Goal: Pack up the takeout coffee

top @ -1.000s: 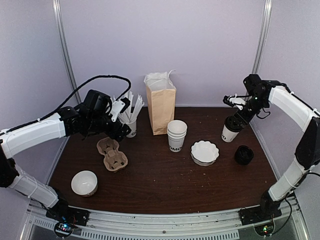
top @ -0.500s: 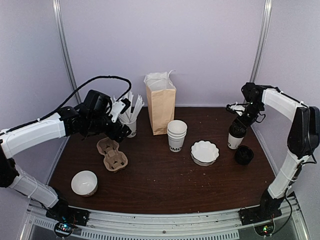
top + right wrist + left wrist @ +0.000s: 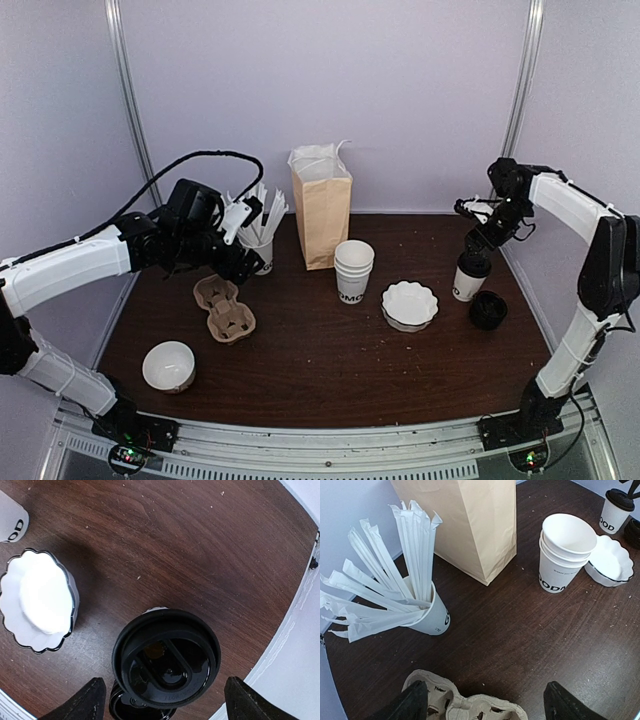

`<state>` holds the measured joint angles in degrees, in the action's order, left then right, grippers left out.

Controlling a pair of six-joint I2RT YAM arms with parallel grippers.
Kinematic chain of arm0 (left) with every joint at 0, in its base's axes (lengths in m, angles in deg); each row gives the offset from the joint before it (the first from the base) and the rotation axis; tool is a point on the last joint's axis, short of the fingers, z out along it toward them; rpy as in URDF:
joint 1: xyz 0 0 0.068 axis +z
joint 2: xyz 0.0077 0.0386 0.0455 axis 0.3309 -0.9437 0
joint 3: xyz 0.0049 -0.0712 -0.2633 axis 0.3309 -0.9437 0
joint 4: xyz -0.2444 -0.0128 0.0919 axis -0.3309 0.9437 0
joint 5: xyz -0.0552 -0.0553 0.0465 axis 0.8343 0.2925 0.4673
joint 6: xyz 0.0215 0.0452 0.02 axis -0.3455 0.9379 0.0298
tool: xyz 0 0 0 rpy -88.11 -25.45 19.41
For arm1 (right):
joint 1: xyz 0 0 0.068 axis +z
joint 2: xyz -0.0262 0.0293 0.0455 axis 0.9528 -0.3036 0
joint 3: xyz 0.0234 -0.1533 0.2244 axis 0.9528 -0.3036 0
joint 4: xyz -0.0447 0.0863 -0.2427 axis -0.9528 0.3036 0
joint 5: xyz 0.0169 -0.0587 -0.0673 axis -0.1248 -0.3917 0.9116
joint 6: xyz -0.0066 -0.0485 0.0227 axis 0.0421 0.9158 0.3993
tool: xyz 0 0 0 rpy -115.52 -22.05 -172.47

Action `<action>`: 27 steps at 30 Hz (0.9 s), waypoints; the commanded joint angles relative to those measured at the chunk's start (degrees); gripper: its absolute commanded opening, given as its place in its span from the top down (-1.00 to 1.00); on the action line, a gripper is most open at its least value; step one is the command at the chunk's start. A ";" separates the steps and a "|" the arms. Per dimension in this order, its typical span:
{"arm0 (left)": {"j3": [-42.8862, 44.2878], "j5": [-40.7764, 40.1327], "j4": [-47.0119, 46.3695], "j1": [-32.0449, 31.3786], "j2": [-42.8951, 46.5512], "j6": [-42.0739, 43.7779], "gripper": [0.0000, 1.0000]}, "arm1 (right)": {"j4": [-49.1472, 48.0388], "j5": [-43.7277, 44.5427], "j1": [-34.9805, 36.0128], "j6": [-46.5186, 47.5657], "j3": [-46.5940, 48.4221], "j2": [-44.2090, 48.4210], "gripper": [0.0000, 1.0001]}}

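Black lid [image 3: 166,658] detail, right wrist only

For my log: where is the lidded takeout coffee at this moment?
In the top view, the takeout coffee stands upright at the right side, right of the scalloped white bowl and just behind the stack of black lids.

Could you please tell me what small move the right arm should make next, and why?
Probably lower the open right claw straight down around the coffee cup and close on it. The cup stands upright on the table, lid on, directly beneath the spread fingers, seemingly not gripped, and far from the paper bag and the cardboard carrier.
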<state>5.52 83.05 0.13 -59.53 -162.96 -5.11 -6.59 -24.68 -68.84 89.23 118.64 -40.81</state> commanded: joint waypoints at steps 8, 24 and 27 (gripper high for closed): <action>3.23 8.48 -1.66 0.39 2.66 -1.09 -0.53 | -0.52 -8.13 5.16 -0.54 -1.39 12.90 -0.61; 19.57 -0.94 0.66 0.30 -5.04 -16.44 -0.40 | -7.64 -7.94 19.13 -2.66 -1.05 14.33 -0.49; 25.03 -2.38 0.11 0.30 -10.12 -20.10 -0.38 | -7.53 -8.24 19.41 -3.11 -1.71 14.52 -0.48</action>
<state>24.82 85.00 1.03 -59.48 -167.39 -17.59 -12.53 -32.44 -49.87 87.30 117.44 -26.56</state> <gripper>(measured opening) 0.697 0.741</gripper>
